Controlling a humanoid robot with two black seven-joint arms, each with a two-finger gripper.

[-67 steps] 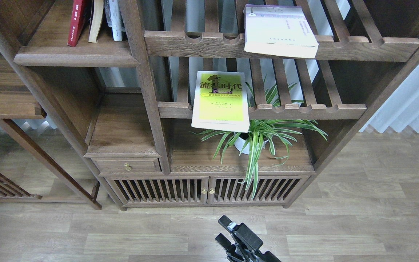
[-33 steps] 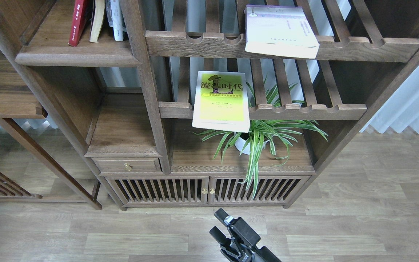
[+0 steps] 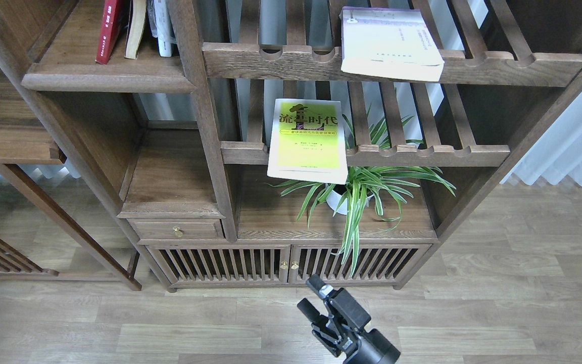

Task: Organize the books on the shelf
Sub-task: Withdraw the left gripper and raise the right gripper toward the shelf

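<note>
3 books stand upright at the upper left of the frame on the solid plank shelf (image 3: 104, 81) with the thick rounded front lip: a dark red book (image 3: 108, 30) leaning slightly, a cream-edged one beside it, and a pale one next to the post. Lower in the same left bay sits a solid ledge above a small drawer with a brass knob (image 3: 177, 232).

Right of the upright post, in the middle of the frame, the yellow-green book (image 3: 307, 139) with black Chinese characters lies flat on the lower slatted rack (image 3: 422, 154), its near edge hanging out past the notched front rail. Just below and to its right a spider plant (image 3: 367, 189) in a white pot stands on the cabinet top, leaves spilling over the slatted doors.

At the upper right, the white book (image 3: 389, 43) with a lilac edge lies flat on the upper slatted rack (image 3: 513, 65), also overhanging its front rail.

At the bottom centre, 1 black gripper (image 3: 313, 298) reaches up over the wooden floor (image 3: 498, 313), well apart from all the books. Its 2 fingers are spread with a clear gap between them and nothing is held. Which arm it belongs to I cannot tell.
</note>
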